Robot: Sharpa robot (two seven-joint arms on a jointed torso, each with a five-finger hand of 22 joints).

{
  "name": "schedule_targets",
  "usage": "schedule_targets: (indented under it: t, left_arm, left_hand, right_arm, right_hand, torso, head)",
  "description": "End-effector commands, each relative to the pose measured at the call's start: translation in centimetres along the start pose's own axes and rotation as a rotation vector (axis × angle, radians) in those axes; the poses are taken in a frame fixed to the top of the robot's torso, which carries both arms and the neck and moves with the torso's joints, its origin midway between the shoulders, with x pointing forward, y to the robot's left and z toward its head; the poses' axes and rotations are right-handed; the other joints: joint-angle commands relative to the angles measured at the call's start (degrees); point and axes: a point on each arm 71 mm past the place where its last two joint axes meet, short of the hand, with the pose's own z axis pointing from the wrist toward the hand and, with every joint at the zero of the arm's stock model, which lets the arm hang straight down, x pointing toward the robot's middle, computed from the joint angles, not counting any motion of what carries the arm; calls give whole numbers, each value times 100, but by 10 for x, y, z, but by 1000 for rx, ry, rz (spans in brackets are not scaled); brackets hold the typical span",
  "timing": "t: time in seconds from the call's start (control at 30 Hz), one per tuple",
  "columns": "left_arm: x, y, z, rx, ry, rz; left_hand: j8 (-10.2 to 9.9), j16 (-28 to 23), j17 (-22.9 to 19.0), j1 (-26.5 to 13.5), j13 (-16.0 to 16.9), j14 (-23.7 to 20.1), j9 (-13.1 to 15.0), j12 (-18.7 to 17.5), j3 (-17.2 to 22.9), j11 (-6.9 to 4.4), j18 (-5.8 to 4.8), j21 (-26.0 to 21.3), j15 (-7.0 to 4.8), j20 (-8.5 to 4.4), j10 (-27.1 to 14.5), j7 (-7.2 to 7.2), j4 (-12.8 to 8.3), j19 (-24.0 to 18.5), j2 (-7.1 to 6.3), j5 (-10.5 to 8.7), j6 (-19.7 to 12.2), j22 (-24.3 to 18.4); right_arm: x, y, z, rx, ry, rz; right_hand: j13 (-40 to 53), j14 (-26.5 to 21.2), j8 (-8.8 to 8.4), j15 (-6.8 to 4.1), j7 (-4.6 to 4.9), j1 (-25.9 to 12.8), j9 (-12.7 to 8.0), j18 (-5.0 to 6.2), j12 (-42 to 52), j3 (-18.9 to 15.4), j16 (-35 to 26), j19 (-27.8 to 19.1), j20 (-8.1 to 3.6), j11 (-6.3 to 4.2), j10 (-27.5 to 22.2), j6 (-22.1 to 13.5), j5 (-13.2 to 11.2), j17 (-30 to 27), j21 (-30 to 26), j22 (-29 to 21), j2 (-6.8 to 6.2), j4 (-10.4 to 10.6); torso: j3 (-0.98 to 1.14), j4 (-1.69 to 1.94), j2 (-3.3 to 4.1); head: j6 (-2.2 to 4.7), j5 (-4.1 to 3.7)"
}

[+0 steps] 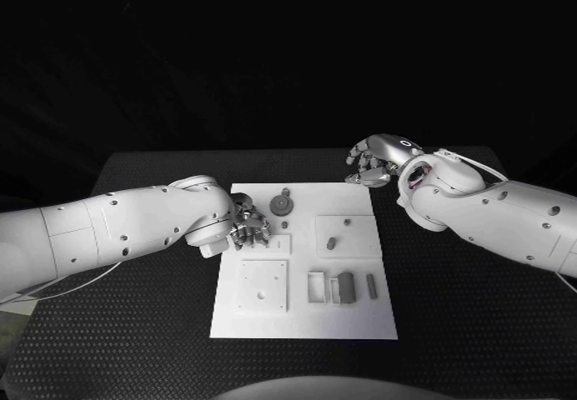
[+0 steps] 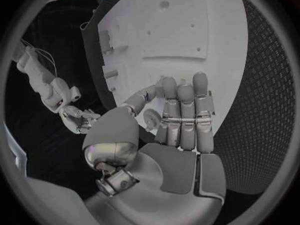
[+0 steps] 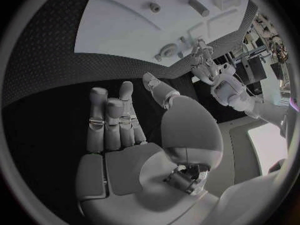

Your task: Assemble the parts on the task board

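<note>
Left hand (image 2: pixel 181 120) fingers together, holding a small part over task board (image 1: pixel 361 321), wrist view confirms, right hand (image 1: pixel 375 162) spread, empty.

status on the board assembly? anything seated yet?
Early stage, by the look of it. Possibly done: a small peg stands in a raised square block; whether it is seated is unclear. In hand: the left robot hand is over the task board, apparently holding a small round part. Left: the gear and loose bars remain. The right robot hand is off the board, empty.
</note>
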Motion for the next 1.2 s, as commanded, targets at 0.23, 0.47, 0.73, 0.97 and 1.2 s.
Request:
schedule_targets:
  t: [0.23, 0.47, 0.73, 0.97, 1.2]
  left_arm:
    - [0, 0, -1, -2, -16, -9]
    - [2, -2, -1, 0, -16, -9]
    - [3, -2, 0, 0, -27, -7]
    - [6, -5, 0, 4, -11, 4]
    - [6, -4, 1, 3, -15, 1]
  left_hand:
    - [11, 67, -57, 12, -5, -42, 65, 53, 49, -138, 102, 28, -46, -21, -139, -536, -14, -14, 61, -45, 672, 28]
    - [12, 83, -72, 12, -6, -45, 73, 66, 51, -139, 102, 28, -47, -24, -139, -536, -15, -12, 51, -57, 669, 35]
    - [11, 94, -85, 10, -9, -48, 78, 73, 53, -139, 101, 27, -49, -25, -144, -534, -12, -10, 50, -67, 664, 39]
    - [10, 104, -99, 10, -13, -53, 84, 79, 56, -139, 100, 24, -49, -26, -150, -533, -12, -11, 46, -79, 660, 43]
    - [7, 112, -116, 15, -18, -61, 88, 84, 62, -138, 99, 20, -49, -26, -158, -532, -11, -14, 38, -87, 655, 46]
  right_arm:
    - [1, 2, 1, -8, 16, 3]
    - [1, 2, 0, -9, 17, 3]
    - [1, 2, 1, -10, 18, 3]
    - [2, 2, 1, -8, 21, 2]
    - [2, 2, 1, -9, 22, 3]
  right_hand:
    - [1, -18, -24, -18, 26, 39, -2, 253, 37, -3, -28, 3, -20, 0, -37, -1, 20, 11, -31, 83, 44, 50]
    - [1, -17, -24, -19, 26, 38, -2, 253, 38, -6, -28, 4, -20, 0, -37, 0, 19, 12, -31, 84, 50, 53]
    - [1, -16, -23, -19, 26, 37, -2, 253, 41, -9, -28, 4, -20, 0, -37, 1, 19, 12, -30, 85, 57, 56]
    - [0, -15, -24, -19, 26, 36, -2, 253, 43, -13, -28, 5, -20, 0, -36, 1, 19, 13, -30, 87, 60, 58]
    - [-1, -15, -24, -19, 26, 34, -2, 253, 44, -17, -29, 5, -20, 0, -36, 1, 19, 14, -30, 87, 63, 61]
  torso:
    - [1, 5, 4]
    - [-2, 4, 5]
    - [-3, 2, 4]
    - [3, 1, 5]
    - [2, 4, 5]
  head:
    - [-14, -20]
    - [-24, -12]
    - [-21, -22]
    - [-40, -29]
    - [-42, -40]
